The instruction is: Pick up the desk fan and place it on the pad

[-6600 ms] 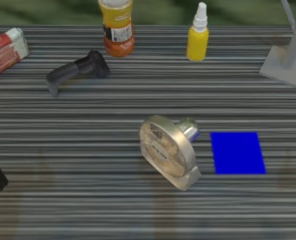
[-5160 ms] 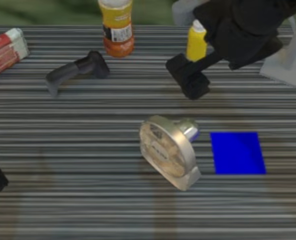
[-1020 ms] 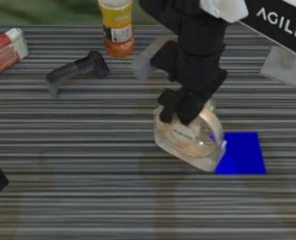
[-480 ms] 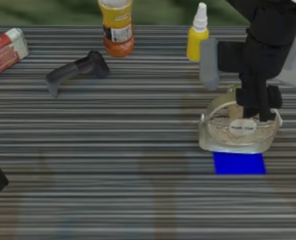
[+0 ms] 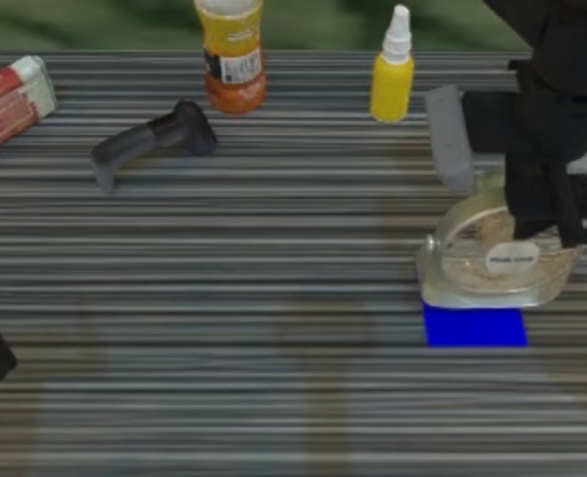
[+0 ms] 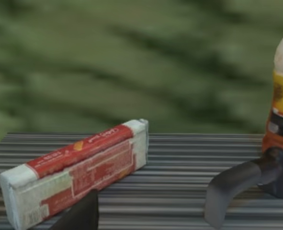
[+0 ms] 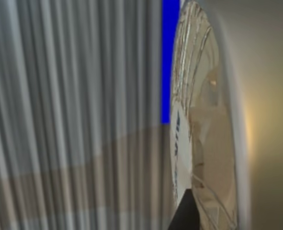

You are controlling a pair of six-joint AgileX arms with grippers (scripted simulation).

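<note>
A long red-and-white box (image 6: 76, 176) lies on a grey striped surface (image 6: 179, 158), angled so that one white end sits close to the camera and the other points away. Beside it, a dark grey handheld tool (image 6: 249, 184) rests with its handle stretched toward the camera. An orange bottle (image 6: 281, 117) with a printed label stands just behind the tool's head. A dark fingertip (image 6: 79, 213) juts into the foreground. Blurred green fills the background.
</note>
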